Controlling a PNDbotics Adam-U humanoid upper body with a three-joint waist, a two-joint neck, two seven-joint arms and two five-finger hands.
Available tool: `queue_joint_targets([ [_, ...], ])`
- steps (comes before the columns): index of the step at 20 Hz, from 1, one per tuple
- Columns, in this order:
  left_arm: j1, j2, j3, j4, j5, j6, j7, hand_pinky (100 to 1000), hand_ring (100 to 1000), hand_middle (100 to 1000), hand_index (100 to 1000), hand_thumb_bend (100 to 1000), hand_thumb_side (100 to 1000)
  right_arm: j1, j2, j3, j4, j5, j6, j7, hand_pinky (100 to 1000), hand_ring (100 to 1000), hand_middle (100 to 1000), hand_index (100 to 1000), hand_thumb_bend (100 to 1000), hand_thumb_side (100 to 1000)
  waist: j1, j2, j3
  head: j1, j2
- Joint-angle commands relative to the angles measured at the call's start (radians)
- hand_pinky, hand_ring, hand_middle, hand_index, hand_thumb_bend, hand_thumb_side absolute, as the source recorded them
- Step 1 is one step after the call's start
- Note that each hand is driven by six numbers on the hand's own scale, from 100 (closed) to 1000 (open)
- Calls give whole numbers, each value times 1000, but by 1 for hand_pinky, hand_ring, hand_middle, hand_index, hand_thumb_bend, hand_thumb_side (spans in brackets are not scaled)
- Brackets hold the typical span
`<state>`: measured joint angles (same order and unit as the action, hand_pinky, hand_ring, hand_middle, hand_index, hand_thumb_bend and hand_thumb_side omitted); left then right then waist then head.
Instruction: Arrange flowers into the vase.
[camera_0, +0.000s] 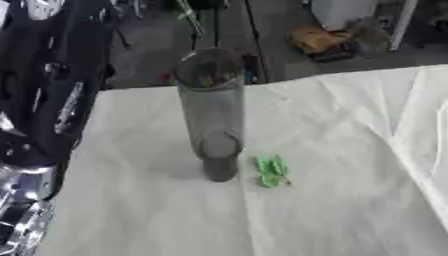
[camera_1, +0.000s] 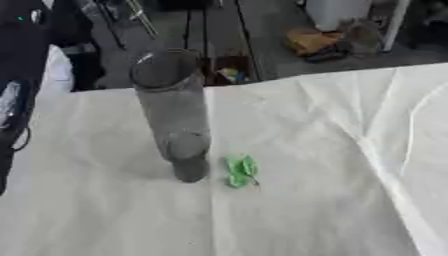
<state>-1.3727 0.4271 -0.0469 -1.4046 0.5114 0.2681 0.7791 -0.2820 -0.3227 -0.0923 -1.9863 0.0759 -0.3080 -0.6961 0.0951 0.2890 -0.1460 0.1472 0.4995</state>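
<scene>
Left eye view: tall clear vase (camera_0: 212, 112) upright, green leafy sprig (camera_0: 271, 171) beside.

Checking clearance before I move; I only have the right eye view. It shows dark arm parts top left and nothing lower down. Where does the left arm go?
Observer: In the left eye view the left arm runs down the picture's left side to the lower left corner. Its silver joints show there, at the left edge of the white cloth.
Operator: Is it close to the vase there?
Observer: No. In that view a bare strip of cloth lies between the arm and the vase.
Operator: Any hand visible on that side?
Observer: No hand can be made out in the left eye view either, only arm parts.
</scene>
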Motion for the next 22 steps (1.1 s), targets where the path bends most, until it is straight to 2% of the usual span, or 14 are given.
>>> queue_joint_targets([
  [1,-21,36,-13,-28,28,-2,17,100,100,100,100,178,753,-9,-26,-2,-14,-8,2,4,464,453,371,634,100,912,-4,-22,-4,-3,-2],
  [7,-19,31,-24,-25,27,31,30,100,100,100,100,167,751,-9,-26,-1,-14,-12,2,6,464,453,371,634,100,902,-2,-22,-7,-2,-3],
  [22,-10,46,-34,26,-87,218,14,100,100,100,100,133,743,4,-27,-7,-14,-11,8,2,466,454,370,635,100,902,2,-37,9,-23,24],
])
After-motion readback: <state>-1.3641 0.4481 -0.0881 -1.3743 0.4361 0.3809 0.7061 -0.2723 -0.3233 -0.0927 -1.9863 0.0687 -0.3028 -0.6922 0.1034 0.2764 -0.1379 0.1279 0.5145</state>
